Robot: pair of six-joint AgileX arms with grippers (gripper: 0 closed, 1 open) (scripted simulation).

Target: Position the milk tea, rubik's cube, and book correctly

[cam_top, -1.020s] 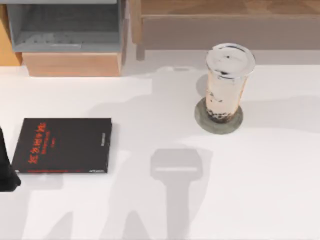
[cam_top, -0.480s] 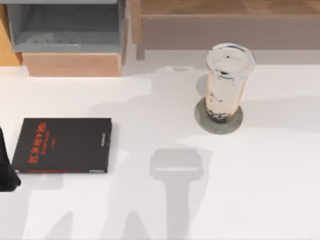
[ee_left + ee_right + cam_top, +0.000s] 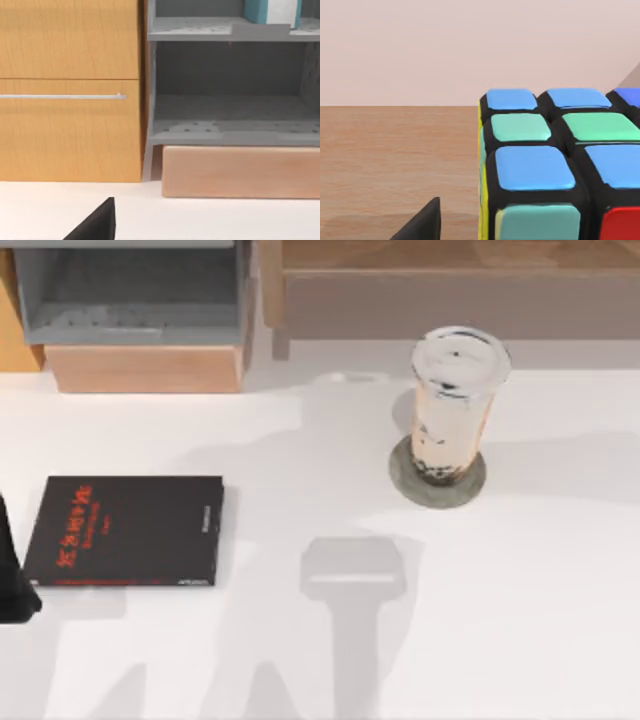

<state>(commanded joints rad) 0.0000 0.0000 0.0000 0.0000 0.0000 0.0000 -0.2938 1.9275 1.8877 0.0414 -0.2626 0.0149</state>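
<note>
On the white table [image 3: 520, 620] our left arm's jaws [image 3: 12, 580] sit at the left edge beside the book [image 3: 125, 530]; how far open, we cannot tell. The milk tea [image 3: 452, 405] stands on a grey coaster [image 3: 410, 485]. Our right wrist view shows the rubik's cube [image 3: 555, 170] close on wood; the left wrist view, a grey shelf [image 3: 230, 132].

The rubik's cube [image 3: 555, 165] is cut off at the right wrist view's edge, its far faces hidden.
</note>
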